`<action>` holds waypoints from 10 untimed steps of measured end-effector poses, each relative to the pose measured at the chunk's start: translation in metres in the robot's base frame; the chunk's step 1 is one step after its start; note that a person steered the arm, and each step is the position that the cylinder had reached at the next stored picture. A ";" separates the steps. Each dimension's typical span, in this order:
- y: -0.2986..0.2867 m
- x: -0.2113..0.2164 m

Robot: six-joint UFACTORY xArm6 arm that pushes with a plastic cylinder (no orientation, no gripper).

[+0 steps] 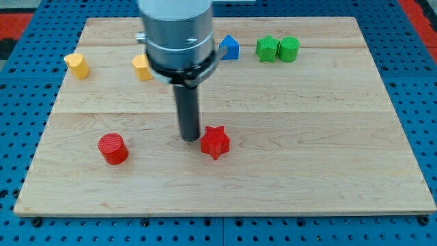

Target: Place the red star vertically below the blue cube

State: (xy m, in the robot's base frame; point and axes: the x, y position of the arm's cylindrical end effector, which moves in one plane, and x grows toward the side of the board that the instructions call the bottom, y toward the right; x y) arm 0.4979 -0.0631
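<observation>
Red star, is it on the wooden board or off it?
On. The red star lies flat on the wooden board, beside my tip.

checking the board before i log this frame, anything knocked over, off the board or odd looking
Nothing stands out. All blocks sit flat on the wooden board: red star just right of my tip, red cylinder lower left, blue cube, two green blocks and two yellow blocks along the top.

1. I'm looking at a robotics lab bench: a pale wooden worktop [328, 137] sits on a blue perforated mounting plate [20, 102].
2. Small plastic test blocks dot the frame's upper half.
</observation>
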 end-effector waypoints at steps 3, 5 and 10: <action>0.056 0.000; 0.100 -0.037; 0.148 -0.109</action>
State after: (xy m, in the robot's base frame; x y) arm 0.3885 0.0846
